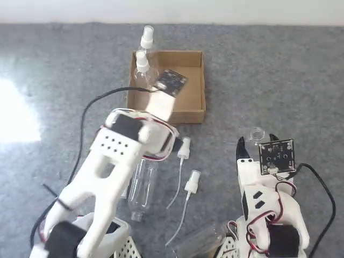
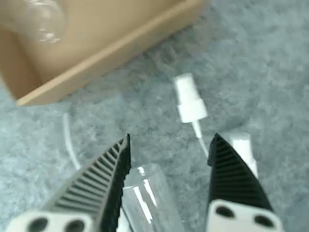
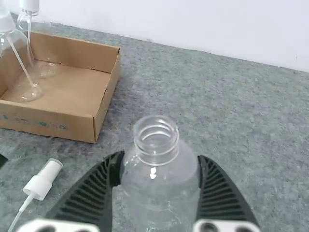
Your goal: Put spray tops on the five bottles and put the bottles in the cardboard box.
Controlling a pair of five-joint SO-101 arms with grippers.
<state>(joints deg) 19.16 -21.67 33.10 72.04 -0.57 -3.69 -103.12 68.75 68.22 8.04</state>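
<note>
The cardboard box lies at the back with two capped bottles standing in its left end. My left gripper hangs open just in front of the box, by the base of a clear uncapped bottle that lies on the mat. Two loose spray tops lie beside it. My right gripper is shut on an upright uncapped bottle, right of the box.
A third uncapped bottle lies at the front edge between the arm bases. The left arm crosses the mat from the front left toward the box, with its black cable looping left. Grey mat lies bare to the right and far left.
</note>
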